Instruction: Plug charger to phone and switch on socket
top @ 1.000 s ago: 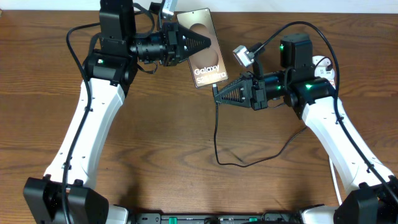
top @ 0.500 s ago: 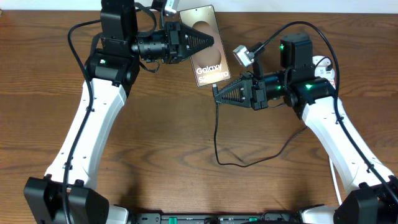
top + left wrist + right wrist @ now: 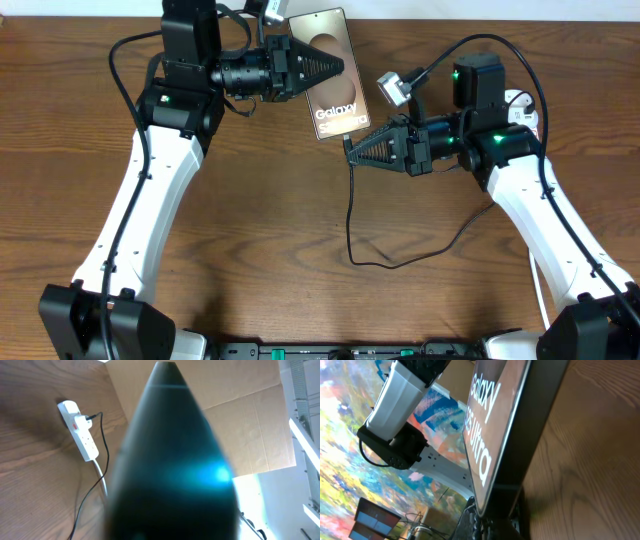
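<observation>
The phone (image 3: pixel 336 101), bronze-brown with white Galaxy lettering, is raised at the back middle of the table. My left gripper (image 3: pixel 335 68) is shut on its upper part, and the middle of the left wrist view is filled by a dark blur. My right gripper (image 3: pixel 347 152) sits at the phone's lower end, shut on the charger plug. The thin black charger cable (image 3: pixel 349 215) hangs from it and loops to the right. In the right wrist view the phone (image 3: pixel 490 435) runs down into the jaws and hides the plug tip. The white socket (image 3: pixel 80 436) lies flat with a white plug in it.
The socket (image 3: pixel 518 103) is mostly hidden behind my right arm at the back right. A white cord (image 3: pixel 536 282) runs down the right side. A cardboard wall (image 3: pixel 240 425) stands behind the table. The black cable (image 3: pixel 80 509) trails across the wood.
My left gripper and the phone shifted slightly to the right, then held still. The right gripper barely moved with the plug at the phone's lower end.
</observation>
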Tool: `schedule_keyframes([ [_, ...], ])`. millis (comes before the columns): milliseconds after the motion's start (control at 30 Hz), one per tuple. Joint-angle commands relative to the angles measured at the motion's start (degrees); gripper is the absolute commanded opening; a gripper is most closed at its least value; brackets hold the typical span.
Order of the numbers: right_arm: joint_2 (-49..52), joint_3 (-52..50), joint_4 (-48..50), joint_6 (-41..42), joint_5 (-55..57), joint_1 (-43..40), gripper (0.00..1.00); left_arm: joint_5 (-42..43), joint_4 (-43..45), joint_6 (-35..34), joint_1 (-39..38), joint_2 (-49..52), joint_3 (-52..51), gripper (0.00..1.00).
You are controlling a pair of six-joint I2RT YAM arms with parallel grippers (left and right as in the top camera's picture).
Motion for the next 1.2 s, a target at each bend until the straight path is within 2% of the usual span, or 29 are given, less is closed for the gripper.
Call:
schedule_keyframes([
  [0,-0.8,0.7,0.5,0.7,-0.7,-0.7,0.01,3.5,0.3,3.0,-0.3,-0.2,0.7,0.07],
  [1167,-0.8,0.7,1.5,1.8,-0.7,-0.6,0.01,2.2,0.4,0.3,-0.3,-0.2,0.7,0.08],
])
